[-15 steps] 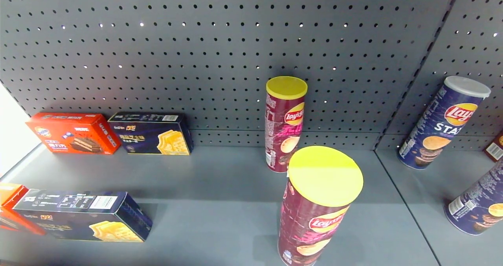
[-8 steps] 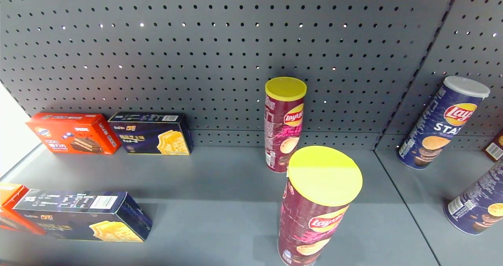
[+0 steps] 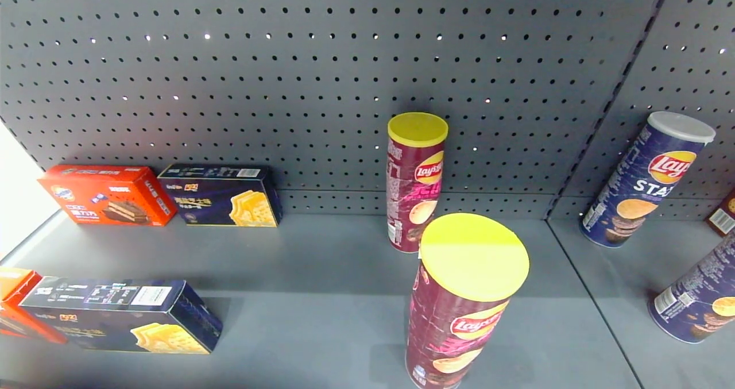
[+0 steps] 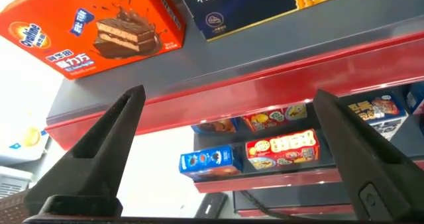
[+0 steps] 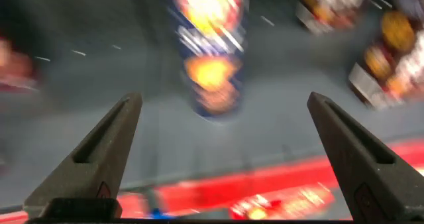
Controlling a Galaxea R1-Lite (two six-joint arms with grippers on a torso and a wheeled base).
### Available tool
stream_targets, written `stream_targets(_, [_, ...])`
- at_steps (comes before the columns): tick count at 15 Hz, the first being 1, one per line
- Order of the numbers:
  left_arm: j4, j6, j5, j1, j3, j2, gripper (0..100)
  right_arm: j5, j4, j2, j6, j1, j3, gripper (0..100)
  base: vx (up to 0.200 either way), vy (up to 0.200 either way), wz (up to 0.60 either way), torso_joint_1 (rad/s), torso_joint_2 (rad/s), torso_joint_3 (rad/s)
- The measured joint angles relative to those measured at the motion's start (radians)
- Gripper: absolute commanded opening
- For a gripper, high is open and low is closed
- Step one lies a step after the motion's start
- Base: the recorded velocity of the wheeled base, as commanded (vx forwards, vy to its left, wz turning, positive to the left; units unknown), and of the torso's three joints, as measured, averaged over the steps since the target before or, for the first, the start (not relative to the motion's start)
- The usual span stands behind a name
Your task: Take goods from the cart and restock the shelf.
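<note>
The shelf holds two maroon chip cans, both upright with yellow lids. It also holds two blue chip cans, two orange boxes and two dark blue boxes. One blue can and one orange box are cut off at the frame's edge. Every pack bears a logo, a picture of its contents and print too small to read.

The left gripper is empty, its jaws spread wide. Straight beyond the gap runs the red shelf edge. Past that edge lie one of the orange boxes and one of the dark blue boxes, both cropped. Small boxes sit on lower shelves, and their count is hard to make out.

The right gripper is also empty, jaws wide apart. One of the blue chip cans stands beyond the gap, badly blurred.
</note>
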Motion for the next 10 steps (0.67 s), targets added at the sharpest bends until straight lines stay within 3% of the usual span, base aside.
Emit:
stream_targets(4, [0.000,-0.001,0.000,0.002,0.000,0.008,100,0.134,0.002,0.154,-0.141,0.023,-0.174,100,0.000,0.000,0.00,0.000,0.00,0.000])
stream_targets(8, [0.000,-0.001,0.000,0.002,0.000,0.011,100,0.331,0.003,0.296,-0.271,0.029,-0.271,100,0.000,0.000,0.00,0.000,0.00,0.000])
stream_targets(10, [0.000,-0.002,0.000,0.000,0.000,0.011,100,0.364,0.003,0.345,-0.288,0.047,-0.294,100,0.000,0.000,0.00,0.000,0.00,0.000])
